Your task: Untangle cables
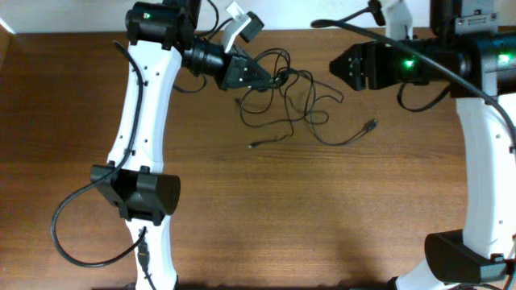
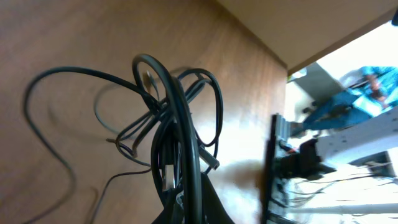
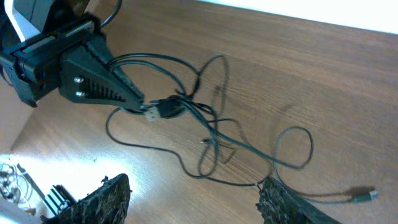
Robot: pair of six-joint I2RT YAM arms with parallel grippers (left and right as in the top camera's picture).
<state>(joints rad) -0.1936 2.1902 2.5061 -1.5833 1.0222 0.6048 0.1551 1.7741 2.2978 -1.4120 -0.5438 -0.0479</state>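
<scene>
The brown table (image 1: pixel 266 217) carries the cables (image 1: pixel 290 101) in a loose snarl close to its far edge, about midway between the left and right edges. The left claw (image 1: pixel 260 77) is clamped tight on the thick of the knot, and that end looks raised well off the wood. The right claw (image 3: pixel 193 183) stands wide with nothing in it, near the snarl on its right side and apart from every strand.

To my eye the job now is for the right claw to take one strand while the left anchors the knot. The best pick looks to be the strand trailing toward the right edge, which ends in a plug (image 1: pixel 371 125). Grip it near the knot, not at the tip, and draw it away slowly, or the loops may cinch. A silvery plug (image 3: pixel 151 112) sits right at the left claw's tip and could snag.
</scene>
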